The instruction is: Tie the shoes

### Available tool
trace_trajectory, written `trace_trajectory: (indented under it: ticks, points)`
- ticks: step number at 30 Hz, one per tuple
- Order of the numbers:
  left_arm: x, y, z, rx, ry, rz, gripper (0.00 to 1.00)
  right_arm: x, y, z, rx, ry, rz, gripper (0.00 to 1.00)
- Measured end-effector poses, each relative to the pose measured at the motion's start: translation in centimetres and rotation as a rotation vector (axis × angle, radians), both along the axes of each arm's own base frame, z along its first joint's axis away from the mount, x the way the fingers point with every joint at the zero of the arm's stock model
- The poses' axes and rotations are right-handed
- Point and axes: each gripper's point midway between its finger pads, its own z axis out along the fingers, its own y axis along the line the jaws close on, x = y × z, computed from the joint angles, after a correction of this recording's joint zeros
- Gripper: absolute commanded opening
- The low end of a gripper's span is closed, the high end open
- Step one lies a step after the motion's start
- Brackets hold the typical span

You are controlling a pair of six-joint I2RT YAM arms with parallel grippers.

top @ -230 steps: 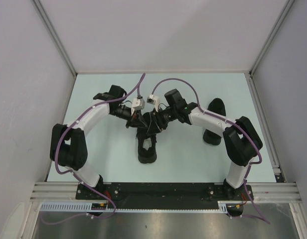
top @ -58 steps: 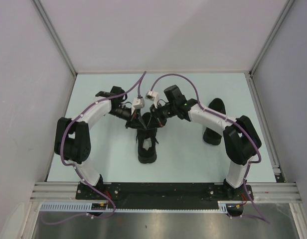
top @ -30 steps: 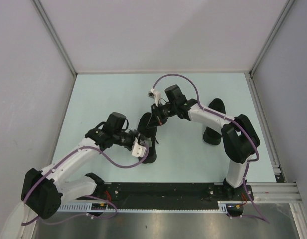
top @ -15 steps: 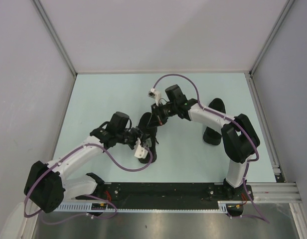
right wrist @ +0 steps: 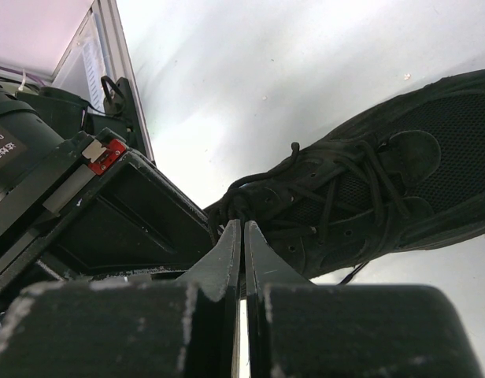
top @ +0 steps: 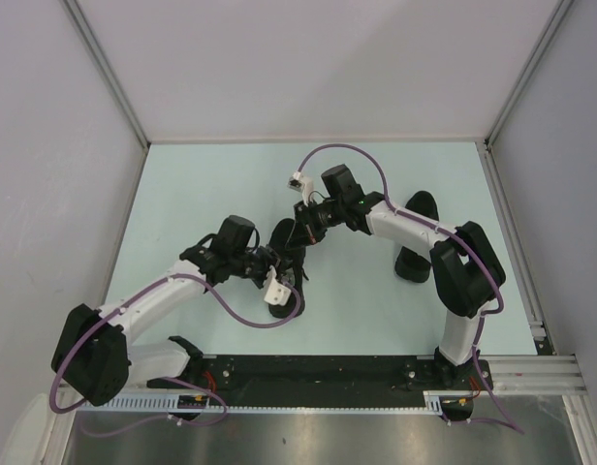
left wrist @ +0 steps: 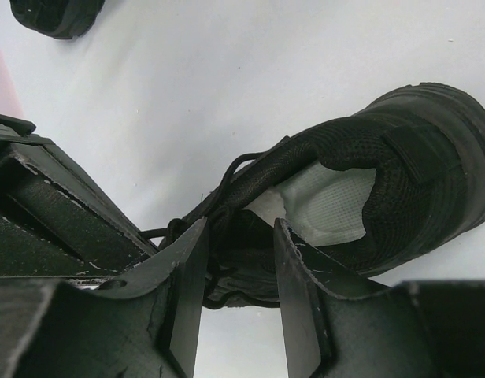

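The black sneaker (left wrist: 431, 157) stands upright on the bench (top: 202, 194) — grey insole (left wrist: 329, 205) showing, thin laces (right wrist: 337, 185) crossed — another shoe (top: 420, 208) well apart.

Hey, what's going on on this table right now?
Two robot arms are working on an all-black low-top lace-up sneaker lying on the pale table. The left gripper is open, its fingers straddling the thin black laces beside the grey insole. The right gripper is shut with its tips at the loose lace tangle; whether it pinches a lace is unclear. A second black shoe sits off to the right.
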Motion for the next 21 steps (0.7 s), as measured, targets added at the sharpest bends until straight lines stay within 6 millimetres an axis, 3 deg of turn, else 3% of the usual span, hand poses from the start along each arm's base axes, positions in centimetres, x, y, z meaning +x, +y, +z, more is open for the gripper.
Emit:
trace_trajectory:
  ticks: [15,21]
  points:
    - [0.7,-0.7,0.8,-0.017,-0.017,-0.013,0.39,0.0,0.0,0.0,0.001,-0.001,0.0,0.0]
    - [1.0,-1.0,0.8,-0.016,-0.013,-0.017,0.17,0.1,0.1,0.1,0.004,-0.005,0.0,0.0]
